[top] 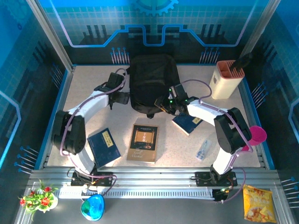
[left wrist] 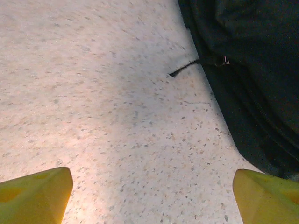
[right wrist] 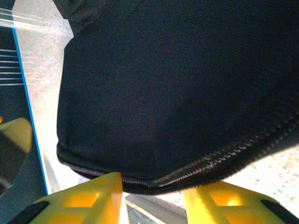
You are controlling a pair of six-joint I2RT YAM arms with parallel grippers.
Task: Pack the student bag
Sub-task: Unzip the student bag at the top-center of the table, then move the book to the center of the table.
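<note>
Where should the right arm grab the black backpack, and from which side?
Probably the zippered seam along the student bag's near-right edge: a raised lip on otherwise smooth fabric. Come in low from the right, where the right gripper sits open at it.

This looks like a robotics lab cell or demo booth, not a lived-in room. A speckled table (top: 187, 154) is walled in by blue panels (top: 93, 23) printed with circuit lines and a gear (top: 154, 5), framed by aluminium posts (top: 49, 35). The left arm (top: 77, 126) and right arm (top: 229, 135) are bolted to a slotted aluminium rail (top: 154, 179) at the near edge, with cables looping along them.
</note>
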